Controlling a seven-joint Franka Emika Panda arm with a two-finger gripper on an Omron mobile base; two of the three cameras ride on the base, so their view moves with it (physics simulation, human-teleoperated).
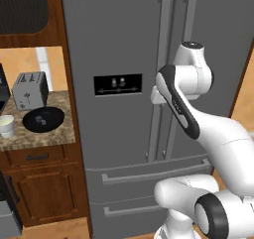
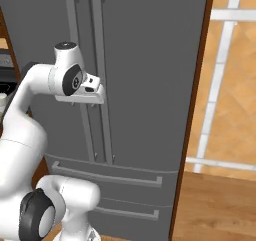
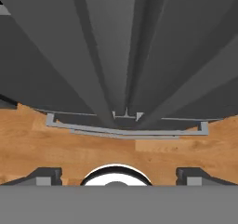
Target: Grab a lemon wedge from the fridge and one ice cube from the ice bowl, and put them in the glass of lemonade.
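Observation:
The grey steel fridge stands with both doors shut, so the lemon wedge is hidden. My gripper is right up against the two long vertical handles, at about mid-door height. In the hand view the gripper looks down along the doors, and its fingertips stand wide apart, open on nothing. On the counter at the left sit the black ice bowl and the pale glass of lemonade.
A silver toaster stands behind the bowl on the speckled counter. A black dispenser panel is on the left door, with two drawer fronts below. Wooden floor lies to the fridge's right.

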